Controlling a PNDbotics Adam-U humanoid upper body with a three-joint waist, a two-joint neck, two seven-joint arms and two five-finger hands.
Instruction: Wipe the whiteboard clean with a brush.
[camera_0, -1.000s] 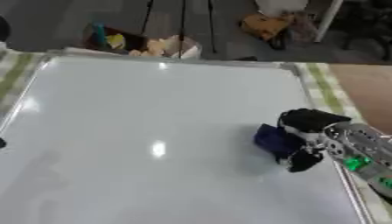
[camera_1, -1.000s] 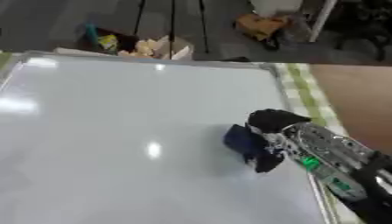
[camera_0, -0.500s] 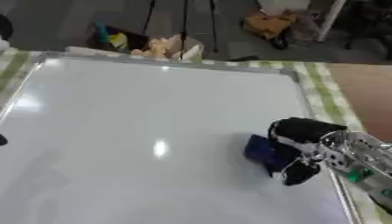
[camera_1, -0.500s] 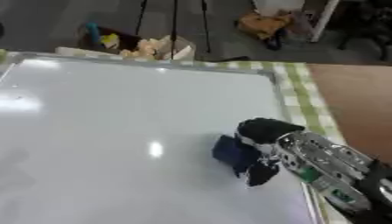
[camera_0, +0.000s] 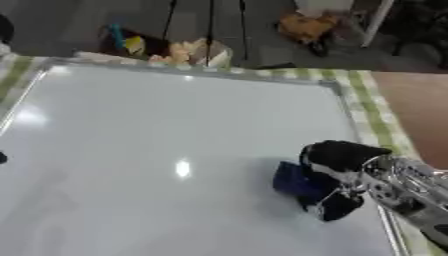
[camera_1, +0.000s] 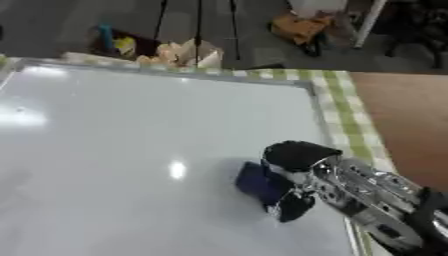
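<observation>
Brush (camera_0: 294, 181), dark blue, on whiteboard (camera_0: 157, 150).

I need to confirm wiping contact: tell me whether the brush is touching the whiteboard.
Touching. In the left eye view the blue brush, held in the right hand, lies flat on the whiteboard with no gap.

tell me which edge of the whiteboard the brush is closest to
The right edge. The blue brush, held in the right hand, sits on the whiteboard just inside that edge, well away from the left and far edges.
</observation>
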